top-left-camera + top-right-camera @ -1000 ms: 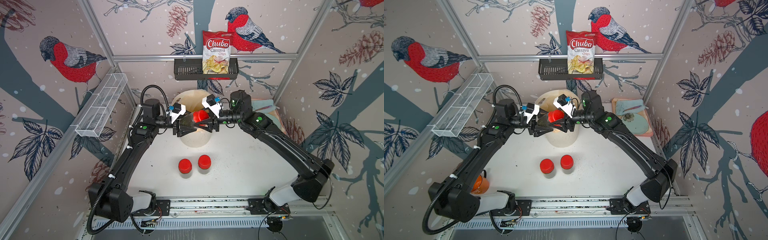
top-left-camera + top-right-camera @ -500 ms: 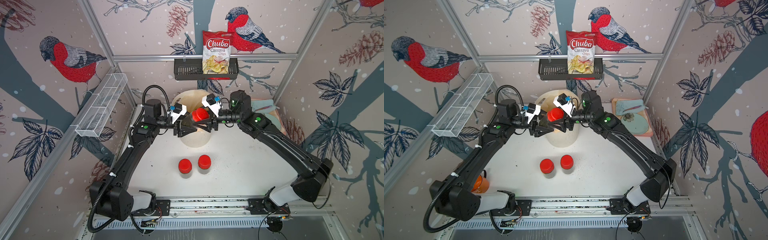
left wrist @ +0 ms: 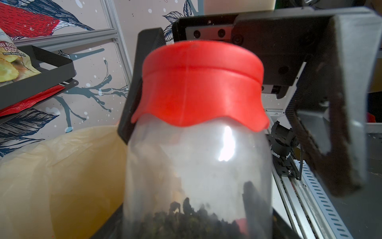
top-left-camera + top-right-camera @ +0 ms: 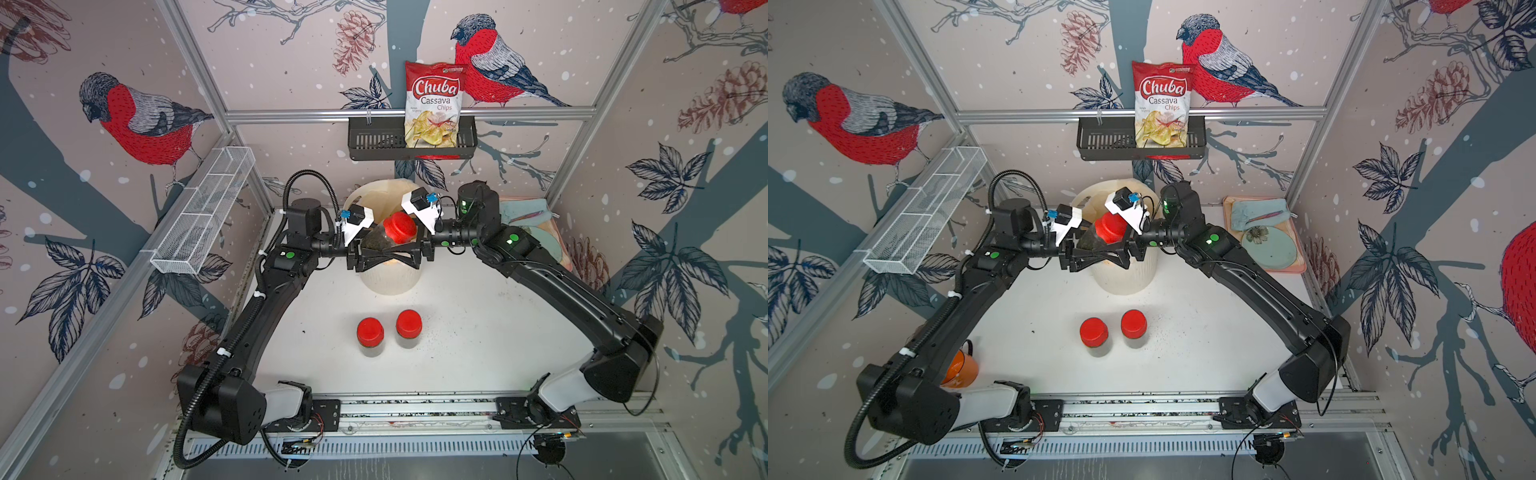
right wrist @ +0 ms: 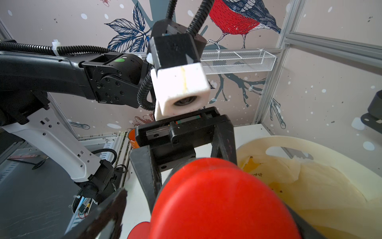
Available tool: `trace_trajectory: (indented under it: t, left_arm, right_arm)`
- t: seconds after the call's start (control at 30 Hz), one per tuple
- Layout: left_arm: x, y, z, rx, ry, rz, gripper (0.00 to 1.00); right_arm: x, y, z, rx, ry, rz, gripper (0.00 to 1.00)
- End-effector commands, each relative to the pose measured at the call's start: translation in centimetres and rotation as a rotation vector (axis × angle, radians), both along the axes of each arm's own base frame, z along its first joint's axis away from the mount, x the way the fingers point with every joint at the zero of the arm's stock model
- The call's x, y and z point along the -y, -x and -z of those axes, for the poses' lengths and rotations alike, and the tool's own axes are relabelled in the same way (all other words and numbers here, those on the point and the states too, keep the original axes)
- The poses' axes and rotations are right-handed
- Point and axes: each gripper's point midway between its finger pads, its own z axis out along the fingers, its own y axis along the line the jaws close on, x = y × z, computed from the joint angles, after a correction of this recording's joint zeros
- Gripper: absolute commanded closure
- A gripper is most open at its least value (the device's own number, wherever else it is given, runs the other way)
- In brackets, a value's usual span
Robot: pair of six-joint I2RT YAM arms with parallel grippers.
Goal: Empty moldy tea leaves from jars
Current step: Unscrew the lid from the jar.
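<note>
- Nearest, well in front of the bin (image 4: pixel 388 282), a grooved metal rail (image 4: pixel 415 409) carries both arm bases. An orange container (image 4: pixel 961 368) stands beside the left base.
- Between the rail and the bin, the front-left jar (image 4: pixel 370 337) and the front-right jar (image 4: pixel 409 328) stand upright just beside each other. Both are clear cylinders under smooth round red lids, with open table on every side.
- The table (image 4: pixel 478 332) is white and smooth, with dark crumbs around those jars.
- Raised over the bin, the held jar (image 4: pixel 388 235) lies tilted, its lid (image 3: pixel 198 82) toward the right arm. The lid's skirt is wavy-edged.
- The left gripper (image 4: pixel 376 251) is pressed onto the jar's clear body.
- The right gripper (image 4: pixel 405 247) stands spread around the lid. One of its fingers (image 3: pixel 341 107), faced with rough dark padding, is well clear of the lid. The other sits close by the lid's edge; whether they touch cannot be told.
- The tea leaves (image 3: pixel 186 219) are a dark crumbly heap at the jar's low end, by the left gripper.
- The bin is white with ribbed walls, and its rim has a handle cut-out. A crinkled yellowish liner (image 5: pixel 310 175) fills it.
- Right of the bin, a pink tray (image 4: pixel 1300 266) holds a round teal plate (image 4: pixel 1273 249) and a folded cloth (image 4: pixel 1258 212).
- Beyond the bin, a black slotted basket (image 4: pixel 374 141) hangs on the aluminium frame, holding a glossy chips bag (image 4: pixel 434 108).
- Left of the bin, a white wire basket (image 4: pixel 203 220) hangs on the bird-patterned wall.
</note>
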Motion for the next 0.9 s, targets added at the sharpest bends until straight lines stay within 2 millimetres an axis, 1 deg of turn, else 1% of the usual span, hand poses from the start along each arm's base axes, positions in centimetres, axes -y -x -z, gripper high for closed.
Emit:
trace_trajectory:
  t: [0.0, 0.2, 0.5, 0.87]
  left_arm:
    - [-0.08, 0.05, -0.09, 0.014, -0.004, 0.0, 0.74]
    - [-0.1, 0.12, 0.07, 0.01, -0.008, 0.0, 0.73]
    - [-0.11, -0.25, 0.46, -0.001, -0.017, -0.013, 0.73]
    - [-0.11, -0.36, 0.78, -0.011, -0.021, -0.014, 0.73]
  right_arm:
    - [0.41, -0.99, -1.2, -0.001, -0.034, 0.038, 0.0]
    - [1.23, -1.86, -1.71, -0.017, -0.049, 0.057, 0.0]
    - [1.4, -1.17, -1.71, -0.012, -0.038, 0.022, 0.0]
    - [1.22, -1.55, -1.15, -0.023, 0.0, 0.022, 0.05]
